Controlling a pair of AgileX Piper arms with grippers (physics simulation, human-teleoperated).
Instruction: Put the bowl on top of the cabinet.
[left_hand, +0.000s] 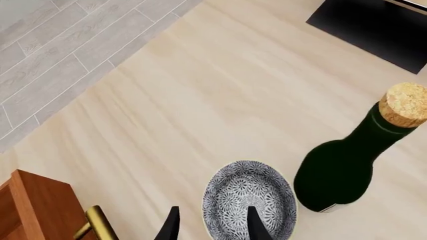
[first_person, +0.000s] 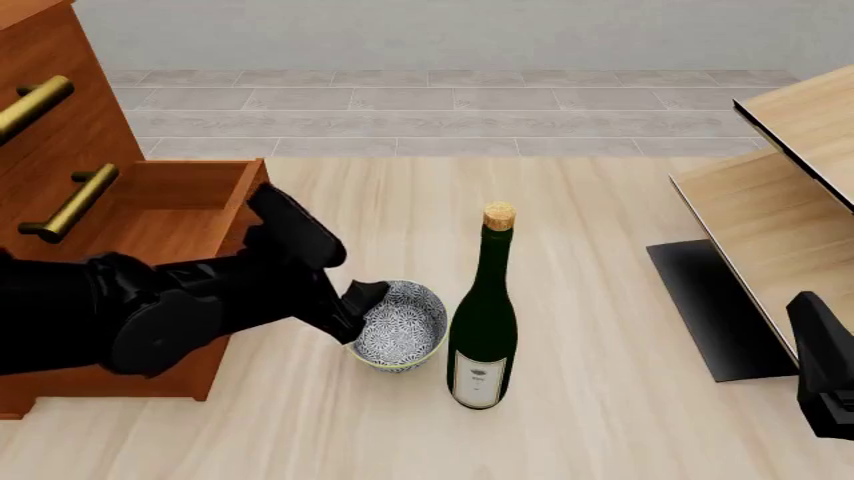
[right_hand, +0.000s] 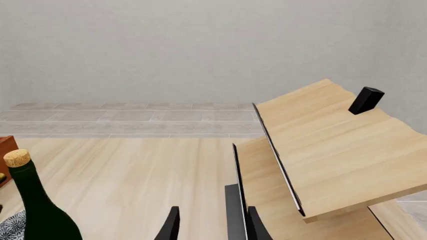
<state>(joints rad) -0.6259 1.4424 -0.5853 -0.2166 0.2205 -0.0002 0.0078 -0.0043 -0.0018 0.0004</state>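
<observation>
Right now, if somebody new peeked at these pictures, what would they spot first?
Probably the tall dark green wine bottle with its cork, standing mid-table. Right beside it sits the small speckled bowl, with the left gripper straddling its rim. At the table's left edge looms the big reddish-brown cabinet with gold handles.

Looks like a simulated home interior: pale wood-grain surface (first_person: 601, 400), grey tiled floor (first_person: 441, 110) and plain grey wall (right_hand: 167, 50) beyond, reddish cabinet (first_person: 120, 210) with brass handles, pale shelving (right_hand: 333, 155), 1 corked wine bottle (first_person: 483, 320).

Left arm (first_person: 160, 310) glossy black, rounded joint housings; gripper fingers (left_hand: 172, 225) thin, black, tapered.
</observation>
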